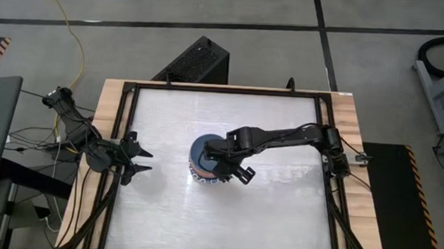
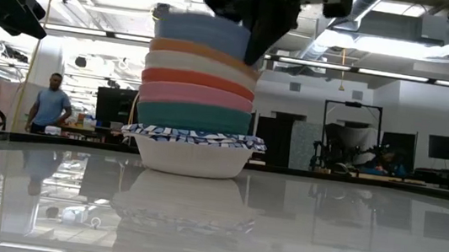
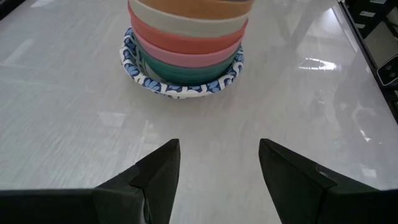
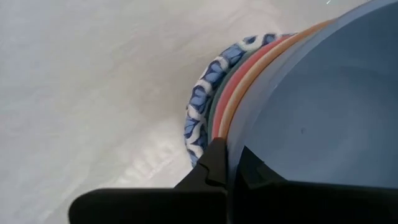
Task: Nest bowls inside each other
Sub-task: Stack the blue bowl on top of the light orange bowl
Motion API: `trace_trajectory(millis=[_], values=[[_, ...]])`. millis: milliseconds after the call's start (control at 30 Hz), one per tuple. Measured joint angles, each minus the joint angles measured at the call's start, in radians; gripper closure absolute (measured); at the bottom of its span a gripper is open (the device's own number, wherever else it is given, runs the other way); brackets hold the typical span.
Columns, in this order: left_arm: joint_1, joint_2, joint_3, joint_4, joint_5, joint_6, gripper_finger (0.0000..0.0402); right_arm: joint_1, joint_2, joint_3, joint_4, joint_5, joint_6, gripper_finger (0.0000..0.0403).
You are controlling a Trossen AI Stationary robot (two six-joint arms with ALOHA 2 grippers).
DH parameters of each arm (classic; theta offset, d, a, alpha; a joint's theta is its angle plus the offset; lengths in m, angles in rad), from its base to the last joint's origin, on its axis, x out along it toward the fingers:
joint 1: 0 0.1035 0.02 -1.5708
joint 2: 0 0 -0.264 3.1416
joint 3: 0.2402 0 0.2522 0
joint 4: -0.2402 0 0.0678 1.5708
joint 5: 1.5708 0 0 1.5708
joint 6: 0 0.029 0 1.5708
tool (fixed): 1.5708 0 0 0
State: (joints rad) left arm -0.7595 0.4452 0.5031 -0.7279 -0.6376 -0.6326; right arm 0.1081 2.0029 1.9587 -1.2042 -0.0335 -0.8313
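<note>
Waiting at table's left edge: left gripper (image 1: 144, 160), fingers spread wide, empty, well apart from stack. Standing mid-table: nested stack of small round bowls (image 2: 197, 97), white blue-patterned-rim bowl (image 2: 192, 152) at base, then green, pink, red, cream, orange, plain blue bowl (image 2: 201, 33) on top. Pinching blue bowl's rim: right gripper (image 4: 230, 165), fingers closed thin on wall. Judged light, rigid, smooth, slippery; best gripped at rim.

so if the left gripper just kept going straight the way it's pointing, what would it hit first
Probably the stack of bowls: the open left gripper aims across bare table at its patterned bottom bowl, though exact height is unclear.
</note>
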Motion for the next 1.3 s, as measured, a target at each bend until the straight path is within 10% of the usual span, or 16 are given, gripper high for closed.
trace_trajectory(millis=[1300], values=[[0.000,0.000,0.000,0.000,0.000,0.000,0.0194,-0.018,0.021,0.049,0.048,0.038,0.254,0.0254]])
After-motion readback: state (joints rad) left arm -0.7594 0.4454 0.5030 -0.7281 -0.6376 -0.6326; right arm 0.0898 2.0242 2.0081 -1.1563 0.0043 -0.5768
